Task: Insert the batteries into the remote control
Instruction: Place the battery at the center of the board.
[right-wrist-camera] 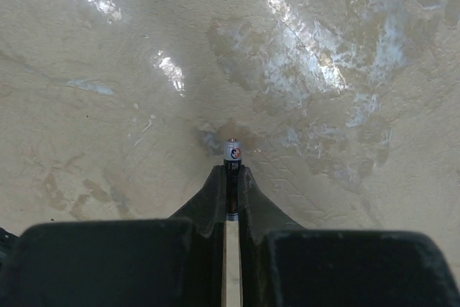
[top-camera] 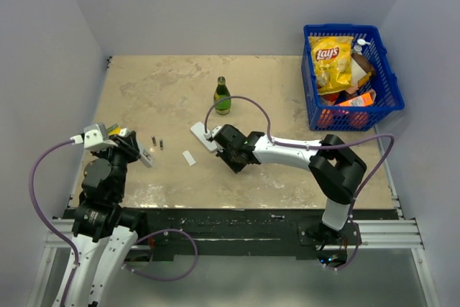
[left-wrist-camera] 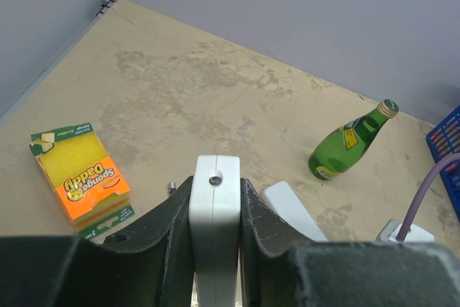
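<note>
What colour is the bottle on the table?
The bottle is green with a gold cap; clearest in the left wrist view.

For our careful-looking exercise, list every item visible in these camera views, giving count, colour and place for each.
Slim plastic remote control: one, white, clamped in the left gripper.
Small cylindrical battery: one, dark with a pale cap, on the table by the right gripper.
Loose batteries: two, dark, on the table beside the left gripper.
Flat plastic cover piece: one, white, on the table between the arms.
Glass bottle: one, green, mid-table.
Packaged sponge: one, yellow and orange, table's left side.
Plastic basket: one, blue, far right corner.
Crisp bag: one, yellow, in the basket among other packets.
Table: one, beige.
Left gripper: one, black, shut.
Right gripper: one, black, shut.
</note>
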